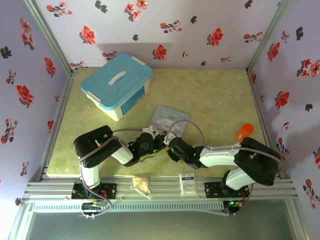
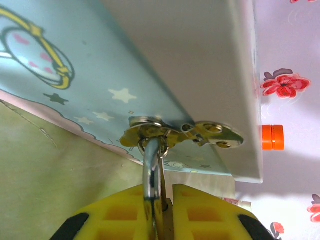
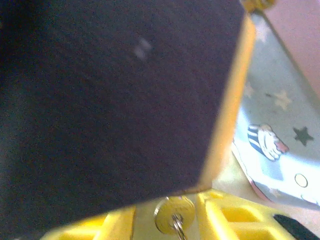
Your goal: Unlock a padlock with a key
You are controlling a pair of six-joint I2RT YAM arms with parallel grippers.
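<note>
In the left wrist view my left gripper is shut on the padlock. Its silvery shackle runs up through the brass hasp of the pale blue cartoon tin, and its brass body is mostly hidden between the yellow fingers. In the right wrist view the key shows a round brass-coloured head with a small ring. It pokes out from under the dark pad of the left finger. My right gripper stands open with a finger on each side of the key head. From the top view both grippers meet beside the tin.
A light blue lidded box stands at the back left. An orange cylinder lies at the right, also in the left wrist view. A tan lump and a small white packet rest on the front rail.
</note>
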